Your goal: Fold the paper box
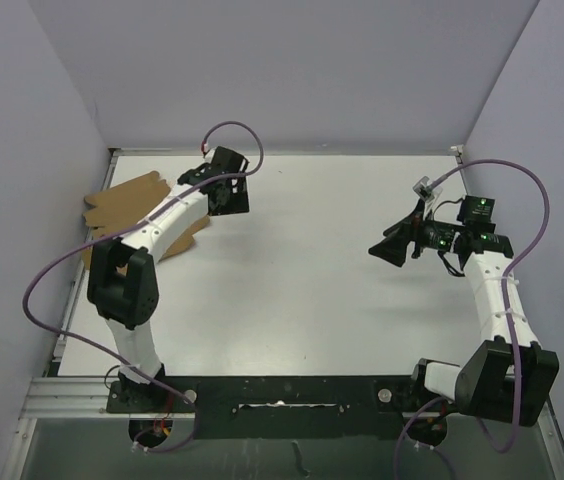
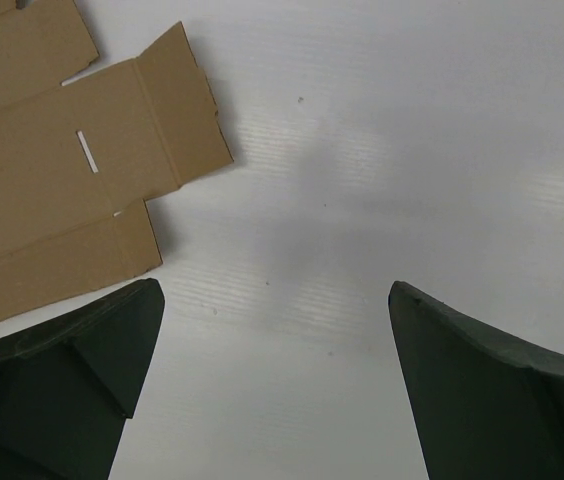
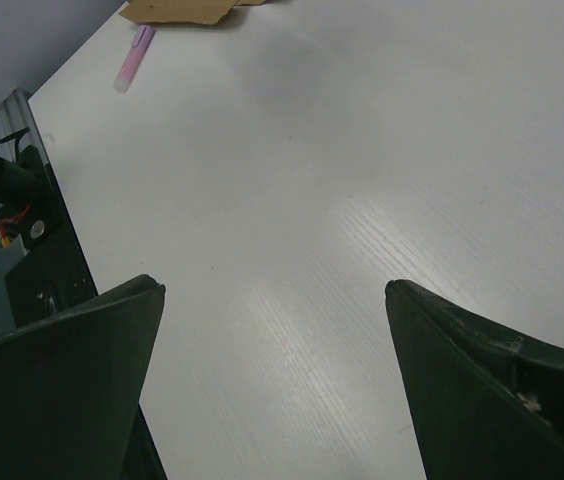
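The paper box (image 1: 127,205) is an unfolded flat brown sheet lying on the white desk (image 1: 312,270), and the other positions are given from it.

In the top view, the left arm's white link crosses over the box's right part and hides it. The left claw (image 1: 230,192) hangs just past the box's right edge, and the right claw (image 1: 387,250) is well apart from the box, on the opposite side of the desk.

The left wrist view shows detail the overhead picture lacks. The paper box (image 2: 52,190) has creased flaps, a small slot cut in one panel and a notched edge. The left claw (image 2: 275,287) has its dark fingers spread wide over bare desk beside the sheet, holding nothing.

The right wrist view shows only a corner of the paper box (image 3: 177,10), far across the desk, with a short pale-purple thing (image 3: 132,55) just beside it that I cannot identify. The right claw (image 3: 274,288) is also fully spread and empty.
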Motion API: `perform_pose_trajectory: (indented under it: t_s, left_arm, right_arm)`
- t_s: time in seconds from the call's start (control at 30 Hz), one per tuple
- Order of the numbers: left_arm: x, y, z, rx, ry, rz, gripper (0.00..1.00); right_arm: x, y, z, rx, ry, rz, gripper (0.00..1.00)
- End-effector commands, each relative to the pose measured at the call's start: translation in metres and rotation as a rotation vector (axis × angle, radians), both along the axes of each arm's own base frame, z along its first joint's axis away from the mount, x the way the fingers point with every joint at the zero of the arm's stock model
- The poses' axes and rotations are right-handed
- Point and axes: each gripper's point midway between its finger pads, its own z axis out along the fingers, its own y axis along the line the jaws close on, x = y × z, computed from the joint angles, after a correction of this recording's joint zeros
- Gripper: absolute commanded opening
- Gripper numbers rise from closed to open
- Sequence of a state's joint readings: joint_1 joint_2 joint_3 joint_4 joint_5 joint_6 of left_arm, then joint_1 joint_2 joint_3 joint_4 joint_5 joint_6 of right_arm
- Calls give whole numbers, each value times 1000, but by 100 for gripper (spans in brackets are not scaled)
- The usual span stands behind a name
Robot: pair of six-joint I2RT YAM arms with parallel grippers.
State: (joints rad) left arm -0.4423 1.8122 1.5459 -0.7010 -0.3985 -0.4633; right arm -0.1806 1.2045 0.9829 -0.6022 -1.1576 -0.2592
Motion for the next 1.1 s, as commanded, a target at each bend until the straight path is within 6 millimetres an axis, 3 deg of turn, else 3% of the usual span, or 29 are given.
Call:
perform_pose_trajectory:
  t_s: [0.0, 0.17, 0.3, 0.5, 0.8, 1.07]
  left_arm:
    - [11, 18, -7, 160, 58, 86, 98]
    - [26, 28, -23, 265, 89, 79, 95]
    - [51, 33, -30, 274, 84, 83, 88]
    - [76, 44, -51, 268, 106, 109, 86]
    - [89, 61, -86, 251, 150, 127, 77]
    - [97, 70, -104, 236, 163, 142, 57]
  right_arm:
    - [3, 0, 8, 31, -75, 39, 98]
    - [4, -2, 2, 21, -65, 27, 98]
    - [4, -2, 0, 21, -56, 27, 98]
    - [5, -3, -2, 22, -48, 28, 98]
    - [8, -5, -11, 13, -23, 20, 98]
    - [9, -6, -16, 8, -10, 16, 98]
